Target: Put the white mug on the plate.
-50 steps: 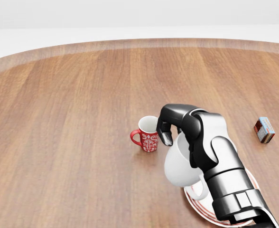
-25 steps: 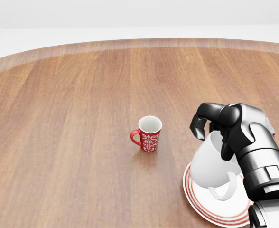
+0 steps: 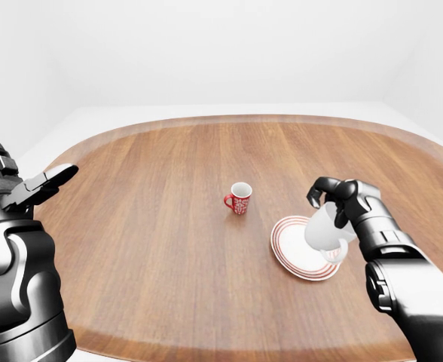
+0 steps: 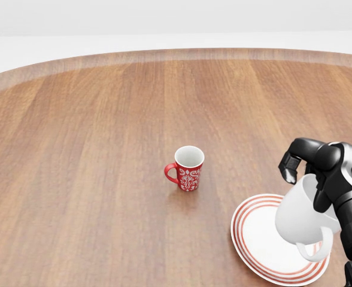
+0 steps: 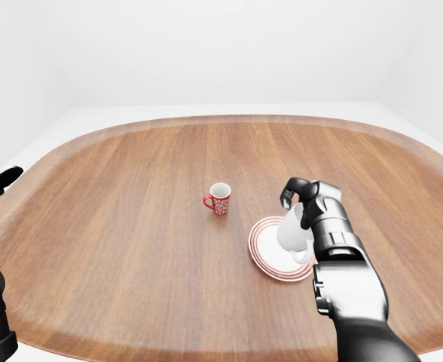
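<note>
White mug carried over the plate, not yet set down

The right hand [image 4: 319,173] has swung to the right across the head view over the last second, taking the white mug [image 4: 303,218] from beside the red patterned mug [image 4: 187,168] to above the right part of the red-ringed plate [image 4: 254,239]. Its fingers are curled closed round the mug's rim and wall; the mug hangs tilted, handle low. Whether its base touches the plate I cannot tell; it looks just above. By my reading only lowering, levelling and release remain. The left hand [image 3: 41,185] is raised at the far left of the left-eye view with fingers extended, holding nothing, well apart from the wooden table's [image 4: 80,149] things.
</note>
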Robot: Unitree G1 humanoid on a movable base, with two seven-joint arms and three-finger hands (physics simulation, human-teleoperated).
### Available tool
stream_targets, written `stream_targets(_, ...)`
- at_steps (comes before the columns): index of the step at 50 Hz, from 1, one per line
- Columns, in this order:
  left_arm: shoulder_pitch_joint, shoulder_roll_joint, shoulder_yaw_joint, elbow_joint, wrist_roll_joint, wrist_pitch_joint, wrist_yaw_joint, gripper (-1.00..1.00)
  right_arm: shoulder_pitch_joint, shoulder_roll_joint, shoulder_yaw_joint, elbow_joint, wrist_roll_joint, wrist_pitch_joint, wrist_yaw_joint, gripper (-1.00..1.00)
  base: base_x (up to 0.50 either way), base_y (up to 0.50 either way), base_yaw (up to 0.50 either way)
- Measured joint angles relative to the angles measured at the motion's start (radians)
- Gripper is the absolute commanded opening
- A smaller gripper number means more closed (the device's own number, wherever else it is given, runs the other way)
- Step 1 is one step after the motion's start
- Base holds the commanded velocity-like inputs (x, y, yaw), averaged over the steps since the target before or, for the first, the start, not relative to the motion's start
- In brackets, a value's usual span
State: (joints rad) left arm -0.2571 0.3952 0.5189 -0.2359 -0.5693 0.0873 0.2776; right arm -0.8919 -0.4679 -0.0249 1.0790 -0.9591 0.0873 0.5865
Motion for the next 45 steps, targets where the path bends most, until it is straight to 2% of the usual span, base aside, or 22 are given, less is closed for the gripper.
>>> stream_targets(11, 0.0, 0.0, 0.0, -0.003, 0.0, 0.0, 0.001, 1.0, -0.001, -0.033, -0.003, 0.026, -0.022, 0.0, -0.048, -1.0, 0.0, 0.0, 0.0)
stream_targets(19, 0.0, 0.0, 0.0, -0.004, -0.001, 0.0, 0.002, 1.0, -0.024, -0.035, -0.001, 0.084, -0.026, 0.0, -0.127, -1.0, 0.0, 0.0, 0.0)
stream_targets(35, 0.0, -0.001, -0.002, -0.001, 0.002, 0.0, 0.0, 1.0, -0.069, -0.004, -0.005, 0.18, 0.043, 0.0, -0.3, -1.0, 0.0, 0.0, 0.0)
stream_targets(45, 0.001, -0.003, -0.003, 0.0, 0.004, 0.0, -0.002, 1.0, -0.069, 0.023, 0.0, 0.211, 0.087, 0.0, -0.368, -1.0, 0.0, 0.0, 0.0)
